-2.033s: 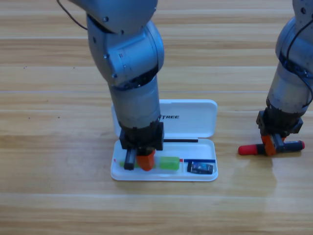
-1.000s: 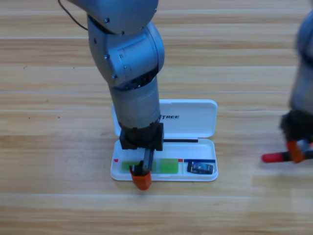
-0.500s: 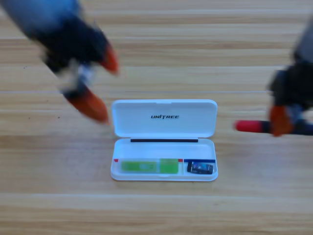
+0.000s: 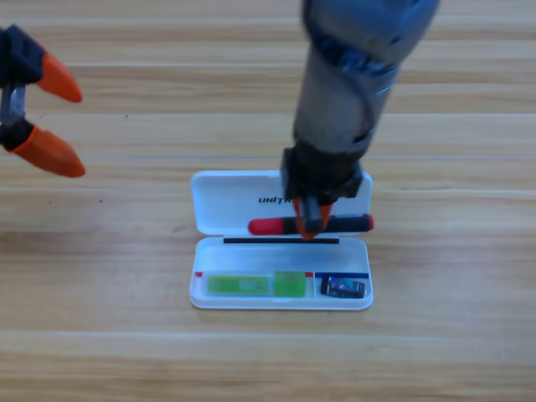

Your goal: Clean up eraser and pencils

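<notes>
A wooden table (image 4: 126, 335) of pale planks with lengthwise grain fills the whole view; nothing of the room beyond it shows. On it lies an open white case (image 4: 280, 297), lid folded back away from the tray. In the tray sit a green highlighter and a small dark object (image 4: 342, 287) at the tray's right end. The right gripper (image 4: 310, 224) hangs over the lid, clamped on the middle of the pencil (image 4: 268, 226), which lies level across the lid's lower part. The left gripper (image 4: 38, 117) waits well left of the case at the picture's edge, jaws spread wide, holding nothing.
</notes>
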`<state>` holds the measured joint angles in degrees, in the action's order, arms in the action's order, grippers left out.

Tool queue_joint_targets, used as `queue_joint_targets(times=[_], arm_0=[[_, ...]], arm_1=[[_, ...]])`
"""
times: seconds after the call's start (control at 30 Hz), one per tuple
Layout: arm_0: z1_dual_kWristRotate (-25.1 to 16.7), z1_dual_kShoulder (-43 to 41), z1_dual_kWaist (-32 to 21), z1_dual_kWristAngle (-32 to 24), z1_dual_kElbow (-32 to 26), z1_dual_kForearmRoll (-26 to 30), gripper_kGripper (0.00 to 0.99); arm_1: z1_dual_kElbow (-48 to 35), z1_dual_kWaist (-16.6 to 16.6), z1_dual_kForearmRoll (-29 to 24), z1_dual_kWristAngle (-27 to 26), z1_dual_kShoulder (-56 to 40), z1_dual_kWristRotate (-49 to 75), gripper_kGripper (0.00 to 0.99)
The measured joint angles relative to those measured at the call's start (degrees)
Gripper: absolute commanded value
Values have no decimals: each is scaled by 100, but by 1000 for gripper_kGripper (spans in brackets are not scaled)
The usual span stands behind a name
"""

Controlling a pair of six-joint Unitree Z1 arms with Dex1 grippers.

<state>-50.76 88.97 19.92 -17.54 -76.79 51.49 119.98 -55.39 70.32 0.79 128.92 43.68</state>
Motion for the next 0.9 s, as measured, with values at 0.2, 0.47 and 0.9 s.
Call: queue_joint_targets(times=[0.2,0.47,0.9], arm_0=[[-31,-118,-159,-32,353,-83,990],[-49,-277,-159,-48,614,-199,990],[-93,-418,-159,-48,666,-223,990]], arm_1=[[295,-23,2,157,392,0,0],[443,-27,2,190,710,1,0],[488,-27,2,233,837,1,0]])
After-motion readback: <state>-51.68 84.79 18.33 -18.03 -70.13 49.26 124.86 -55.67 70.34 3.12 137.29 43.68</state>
